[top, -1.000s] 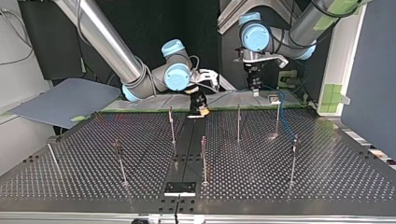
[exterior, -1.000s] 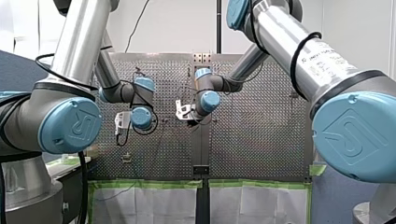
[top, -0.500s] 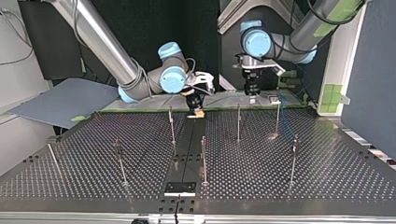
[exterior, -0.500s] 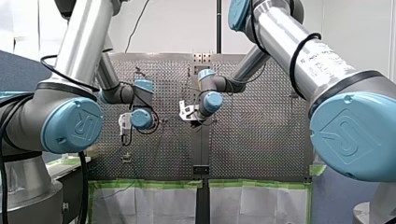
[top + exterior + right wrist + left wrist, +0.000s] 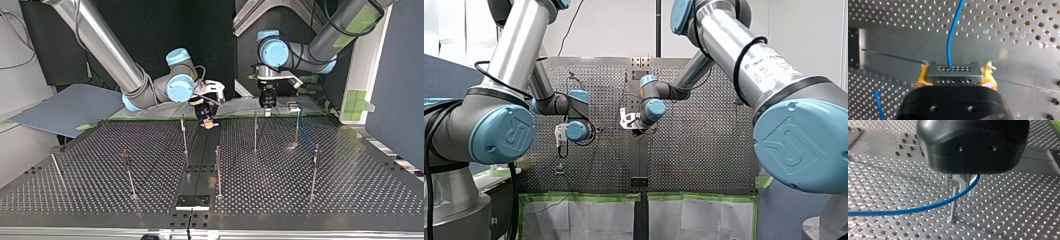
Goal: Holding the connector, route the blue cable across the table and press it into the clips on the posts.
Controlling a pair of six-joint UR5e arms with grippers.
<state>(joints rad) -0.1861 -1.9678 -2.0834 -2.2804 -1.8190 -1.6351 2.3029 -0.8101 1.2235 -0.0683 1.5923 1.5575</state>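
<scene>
Blue cable (image 5: 949, 37), grey connector (image 5: 954, 72) (yellow pads (image 5: 922, 77)), perforated silver table (image 5: 1023, 62).

Front view: white wall (image 5: 614, 25) across the top; black pole (image 5: 658, 30) upright at top centre, thin dark lead (image 5: 572, 25) hanging to its left. Lower edge: white sheets (image 5: 584, 220) bordered with green tape (image 5: 579, 196). Top view: perforated metal desk (image 5: 350, 200) fills the lower half, black backdrop (image 5: 150, 30) behind it, grey-blue panel (image 5: 397, 85) at right, grey board (image 5: 70, 107) at left.
</scene>
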